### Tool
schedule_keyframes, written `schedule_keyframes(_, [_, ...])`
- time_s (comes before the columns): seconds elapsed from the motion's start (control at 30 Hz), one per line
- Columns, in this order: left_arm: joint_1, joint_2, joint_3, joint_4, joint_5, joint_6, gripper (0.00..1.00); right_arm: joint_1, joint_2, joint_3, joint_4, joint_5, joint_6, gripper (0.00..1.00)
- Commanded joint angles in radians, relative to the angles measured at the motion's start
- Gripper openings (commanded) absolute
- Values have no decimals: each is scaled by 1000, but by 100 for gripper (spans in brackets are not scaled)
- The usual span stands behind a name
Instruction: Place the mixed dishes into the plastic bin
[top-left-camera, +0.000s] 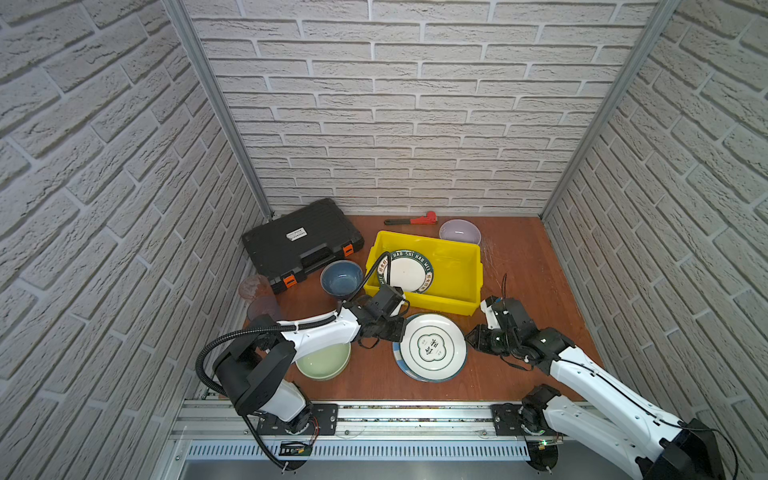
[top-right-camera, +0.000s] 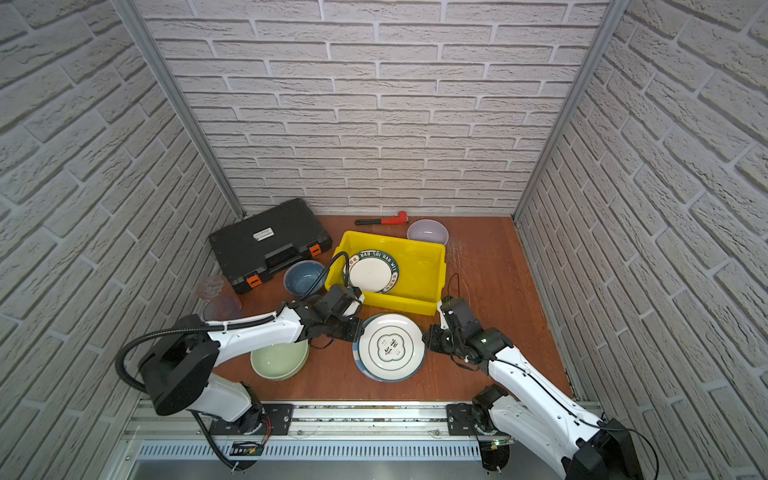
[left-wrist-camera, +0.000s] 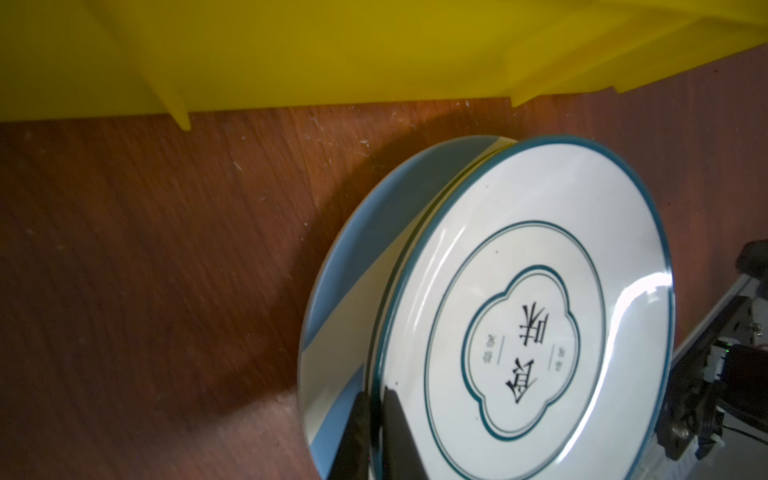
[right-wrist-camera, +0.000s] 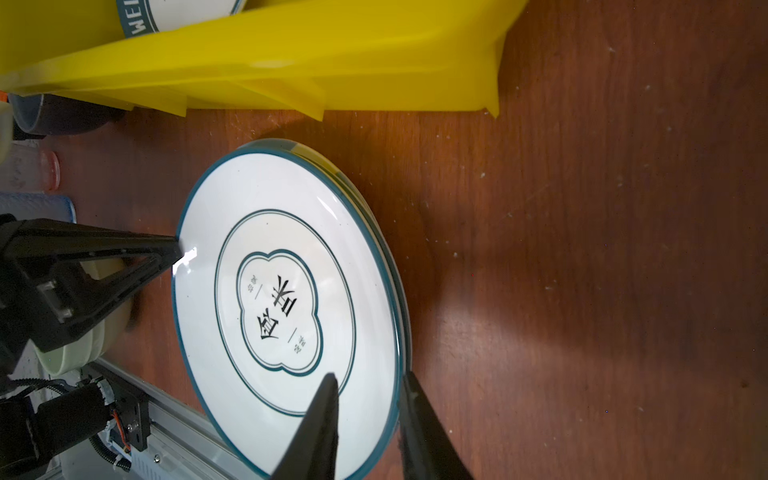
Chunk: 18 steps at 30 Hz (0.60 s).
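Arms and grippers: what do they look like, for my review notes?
Left arm and right arm both have white shells with black joints and black bases. A black corrugated hose loops along the left one; thin black cable runs along the right. Left gripper and right gripper are black, with slim tapered fingers.

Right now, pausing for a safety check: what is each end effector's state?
Left end effector: closed on the white plate's rim.
Right end effector: astride that rim; part open, not yet gripping.
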Motion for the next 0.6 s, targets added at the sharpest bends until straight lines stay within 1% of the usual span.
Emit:
schedule_keyframes(0.0, [-4,26,-28,-36,-4,-3,9,8,-4,-36,-4,-26,23,28])
schedule_keyframes(0.23, [-4,36,-26,-38,-4,-2,8,8,11,-91,75,-79,60,28])
schedule_keyframes(0.4, [-5,49,-34,-32,-5,-6,7,8,18,-119,142,-117,85,25])
schedule_keyframes(0.57, [-5,55,-37,-31,-9,-9,7,8,15,-127,169,-127,101,23])
